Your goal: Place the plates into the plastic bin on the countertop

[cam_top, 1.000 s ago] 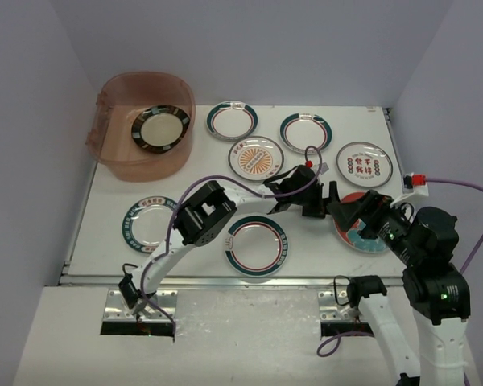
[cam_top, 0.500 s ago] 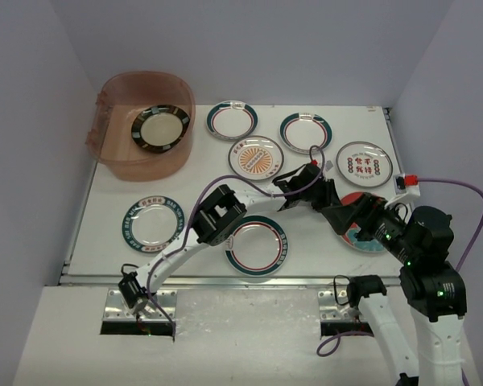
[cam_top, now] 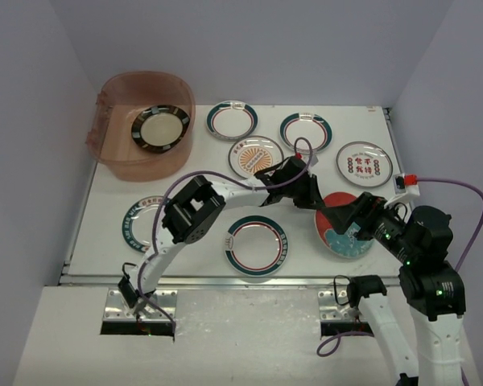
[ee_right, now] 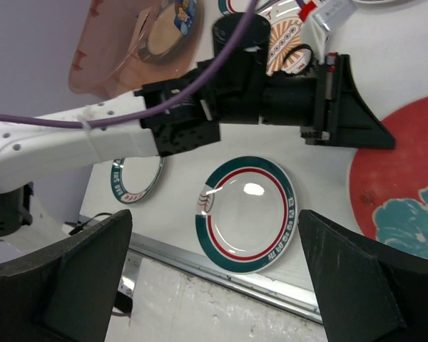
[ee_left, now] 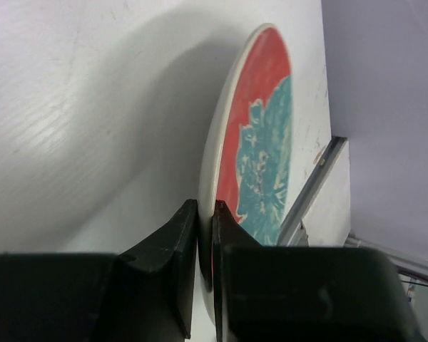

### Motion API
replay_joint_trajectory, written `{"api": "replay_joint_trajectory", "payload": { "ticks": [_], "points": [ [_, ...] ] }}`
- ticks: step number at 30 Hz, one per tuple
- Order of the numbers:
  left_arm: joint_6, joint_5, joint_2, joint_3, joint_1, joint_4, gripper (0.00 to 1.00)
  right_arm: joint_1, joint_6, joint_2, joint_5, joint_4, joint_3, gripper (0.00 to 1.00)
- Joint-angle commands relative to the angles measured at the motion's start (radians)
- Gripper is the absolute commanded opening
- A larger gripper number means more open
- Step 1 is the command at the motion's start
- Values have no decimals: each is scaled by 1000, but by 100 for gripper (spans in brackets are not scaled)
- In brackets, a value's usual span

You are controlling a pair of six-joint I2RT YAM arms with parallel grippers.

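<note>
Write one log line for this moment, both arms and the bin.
left fingers: shut on red-teal plate rim | right fingers: open, empty | plastic bin: holds black-gold plate

From above, the teal-red plate is partly covered by the right arm; its gripped rim is hidden inside the left pincer. The blue floral plate is half concealed beneath the left arm.
</note>
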Motion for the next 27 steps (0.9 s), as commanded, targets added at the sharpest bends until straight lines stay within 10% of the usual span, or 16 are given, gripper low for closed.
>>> {"api": "replay_joint_trajectory", "payload": {
  "ticks": [1,6,20,27],
  "points": [
    [2,62,-255,-48,117,121,0,-4,4,17,4,55,16,99],
    [-29,80,-420,-107,261,107,0,-4,11,28,4,66,40,99],
    [-84,-93,-785,-180,1131,-223,0,-4,27,74,-24,162,-45,99],
    [-44,-16,-612,-108,1211,-202,0,-4,9,121,-16,197,-84,99]
  ]
}}
